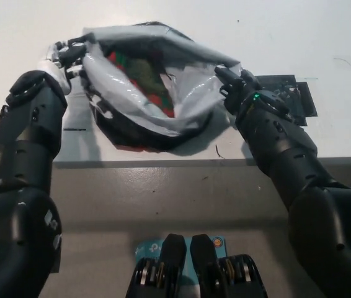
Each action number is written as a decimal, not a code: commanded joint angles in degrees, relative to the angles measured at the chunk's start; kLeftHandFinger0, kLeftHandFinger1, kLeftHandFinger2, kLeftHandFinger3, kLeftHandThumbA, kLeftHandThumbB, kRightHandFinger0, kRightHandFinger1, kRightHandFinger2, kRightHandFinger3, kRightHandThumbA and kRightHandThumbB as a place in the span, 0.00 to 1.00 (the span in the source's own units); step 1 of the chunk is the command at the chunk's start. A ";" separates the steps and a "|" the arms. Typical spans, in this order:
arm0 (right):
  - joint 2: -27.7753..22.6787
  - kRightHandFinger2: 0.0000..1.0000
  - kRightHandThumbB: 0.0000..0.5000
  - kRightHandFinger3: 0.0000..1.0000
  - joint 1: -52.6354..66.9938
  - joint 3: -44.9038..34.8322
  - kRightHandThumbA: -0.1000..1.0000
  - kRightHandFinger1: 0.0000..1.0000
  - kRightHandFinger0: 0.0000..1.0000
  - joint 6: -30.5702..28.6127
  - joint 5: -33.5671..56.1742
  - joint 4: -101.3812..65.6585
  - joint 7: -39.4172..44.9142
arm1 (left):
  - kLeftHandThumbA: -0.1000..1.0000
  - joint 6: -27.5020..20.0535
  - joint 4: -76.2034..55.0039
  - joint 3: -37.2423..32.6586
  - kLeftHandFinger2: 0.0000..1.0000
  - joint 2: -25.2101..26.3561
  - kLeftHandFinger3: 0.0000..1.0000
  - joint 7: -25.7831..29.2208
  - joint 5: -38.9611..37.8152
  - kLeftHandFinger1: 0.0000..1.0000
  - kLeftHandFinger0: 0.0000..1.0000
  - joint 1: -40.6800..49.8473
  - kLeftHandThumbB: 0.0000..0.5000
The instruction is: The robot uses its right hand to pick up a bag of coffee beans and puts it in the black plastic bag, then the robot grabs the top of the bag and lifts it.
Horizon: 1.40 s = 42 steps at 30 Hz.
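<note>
**Black plastic bag gripped at both sides of its mouth**

White tabletop (287, 25) filled the upper half of the head view, its near edge running straight across the middle, with a grey floor (182, 198) below it. Largest of the things on the table was the black plastic bag (188, 99), sitting toward eleven o'clock from the picture's centre. Its mouth gaped open toward the camera, the glossy inner lining catching grey light, and the rim looked drawn up off the table while the bottom rested on the surface, throwing a dark shadow at its six o'clock.

Black right arm (287, 161) came in from five o'clock and reached to the bag's three o'clock edge. There the right hand (237, 87) was closed on the rim, fingers pinching a fold of the plastic. At the bag's nine o'clock edge the left hand (67, 54) was likewise clamped on the rim, its black fingers mostly in plain view.

Inside the bag, near its centre, lay the bag of coffee beans (143, 77), a red and green pack partly hidden by the lining; only its upper face showed.

Just beside the right hand, at its three o'clock, a patch of black tape (293, 96) lay flat on the table. A short dark mark (74, 130) sat on the tabletop at the bag's eight o'clock.
</note>
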 commanded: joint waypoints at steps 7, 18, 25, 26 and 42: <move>-1.76 0.75 0.25 0.75 -3.64 0.45 0.00 0.21 0.00 0.31 1.32 -1.50 0.34 | 0.00 9.09 -8.31 3.88 0.27 -6.05 0.92 3.27 -20.32 0.00 0.00 -8.79 0.61; -2.70 0.74 0.26 0.69 -3.47 0.60 0.00 0.18 0.00 0.01 1.21 -0.92 1.11 | 0.00 9.09 -28.55 -7.44 0.29 -6.30 1.00 12.52 -48.68 0.00 0.00 -6.37 0.19; -2.98 0.76 0.22 1.00 -3.13 0.45 0.00 0.21 0.00 0.17 1.46 -1.12 1.66 | 0.00 9.09 -41.34 -11.79 0.19 -4.53 1.00 19.50 -61.43 0.00 0.00 -5.63 0.10; -3.04 0.76 0.22 1.00 -3.12 0.41 0.00 0.21 0.00 0.17 1.52 -1.12 1.83 | 0.00 9.09 -41.91 -12.06 0.19 -4.30 1.00 19.78 -61.92 0.00 0.00 -5.68 0.11; -0.28 0.72 0.18 1.00 -18.95 -12.41 0.00 0.13 0.00 20.06 26.03 -29.65 4.02 | 0.00 9.09 -43.82 -13.77 0.19 -2.20 1.00 23.01 -65.57 0.00 0.00 -5.58 0.10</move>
